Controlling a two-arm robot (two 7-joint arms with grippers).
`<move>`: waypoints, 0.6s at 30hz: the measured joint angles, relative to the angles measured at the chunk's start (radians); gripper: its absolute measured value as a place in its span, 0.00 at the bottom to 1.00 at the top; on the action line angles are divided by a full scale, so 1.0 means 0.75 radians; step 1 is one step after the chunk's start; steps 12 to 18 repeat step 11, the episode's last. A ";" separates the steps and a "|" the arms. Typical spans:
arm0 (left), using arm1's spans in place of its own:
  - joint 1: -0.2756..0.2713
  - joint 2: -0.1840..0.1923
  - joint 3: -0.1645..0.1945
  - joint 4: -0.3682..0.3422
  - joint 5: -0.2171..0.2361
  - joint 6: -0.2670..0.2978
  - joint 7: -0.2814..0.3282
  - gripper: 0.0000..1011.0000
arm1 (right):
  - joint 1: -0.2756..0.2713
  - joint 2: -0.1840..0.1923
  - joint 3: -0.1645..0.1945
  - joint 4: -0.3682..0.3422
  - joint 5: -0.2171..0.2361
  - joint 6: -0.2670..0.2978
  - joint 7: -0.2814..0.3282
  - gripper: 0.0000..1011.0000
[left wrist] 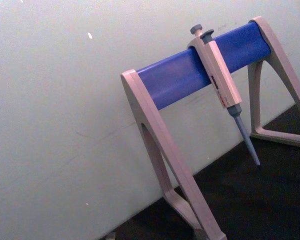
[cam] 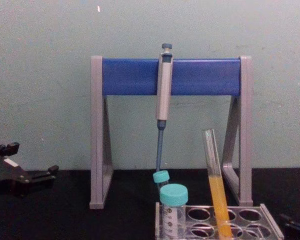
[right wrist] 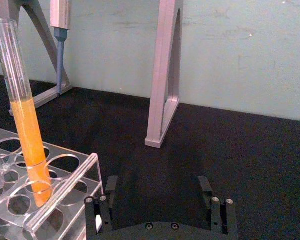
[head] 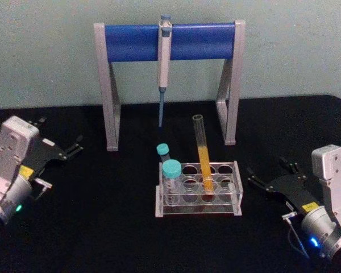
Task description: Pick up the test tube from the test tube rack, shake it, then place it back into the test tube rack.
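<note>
The test tube (head: 203, 156) stands leaning slightly in the clear test tube rack (head: 196, 209) at the table's middle, orange-yellow liquid in its lower half. The chest view has the test tube (cam: 216, 192) in the rack (cam: 267, 220) low at the right. My right gripper (head: 268, 166) rests on the table to the rack's right, open and empty. Its wrist view has the gripper (right wrist: 157, 189) with spread fingers, the test tube (right wrist: 26, 135) and rack (right wrist: 70, 192) beside it. My left gripper (head: 61, 132) is parked far left, open, also in the chest view (cam: 34, 159).
Two teal-capped vials (head: 171, 170) sit at the rack's left end. Behind the rack stands a grey-and-blue pipette stand (head: 170, 41) with a grey pipette (head: 163, 68) hanging from it. The left wrist view has the stand (left wrist: 190, 75) and pipette (left wrist: 222, 80). Black tabletop surrounds the rack.
</note>
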 joint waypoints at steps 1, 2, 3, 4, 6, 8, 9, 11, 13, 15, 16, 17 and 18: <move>0.000 0.000 0.000 0.000 0.000 0.000 0.000 0.99 | 0.000 0.000 0.000 0.000 0.000 0.000 0.000 0.99; 0.000 0.000 0.000 0.000 0.000 0.000 0.000 0.99 | 0.000 0.000 0.000 0.000 0.000 0.000 0.000 0.99; 0.000 0.000 0.000 0.000 0.000 0.000 0.000 0.99 | 0.000 0.000 0.000 0.000 0.000 0.000 0.000 0.99; 0.000 0.000 0.000 0.000 0.000 0.000 0.000 0.99 | 0.000 0.000 0.000 0.000 0.000 0.000 0.000 0.99; 0.000 0.000 0.000 0.000 0.000 0.000 0.000 0.99 | 0.000 0.000 0.000 0.000 0.000 0.000 0.000 0.99; 0.000 0.000 0.000 0.000 0.000 0.000 0.000 0.99 | 0.000 0.000 0.000 0.000 0.000 0.000 0.000 0.99; 0.000 0.000 0.000 0.000 0.000 0.000 0.000 0.99 | 0.000 0.000 0.000 0.000 0.000 0.000 0.000 0.99; 0.000 0.000 0.000 0.000 0.000 0.000 0.000 0.99 | 0.000 0.000 0.000 0.000 0.000 0.000 0.000 0.99; 0.000 0.000 0.000 0.000 0.000 0.000 0.000 0.99 | 0.000 0.000 0.000 0.000 0.000 0.000 0.000 0.99; 0.000 0.000 0.000 0.000 0.000 0.000 0.000 0.99 | 0.000 0.000 0.000 0.000 0.000 0.000 0.000 0.99; 0.000 0.000 0.000 0.000 0.000 0.000 0.000 0.99 | 0.000 0.000 0.000 0.000 0.000 0.000 0.000 0.99; 0.000 0.000 0.000 0.000 0.000 0.000 0.000 0.99 | 0.000 0.000 0.000 0.000 0.000 0.000 0.000 0.99; 0.000 0.000 0.000 0.000 0.000 0.000 0.000 0.99 | 0.000 0.000 0.000 0.000 0.000 0.000 0.000 0.99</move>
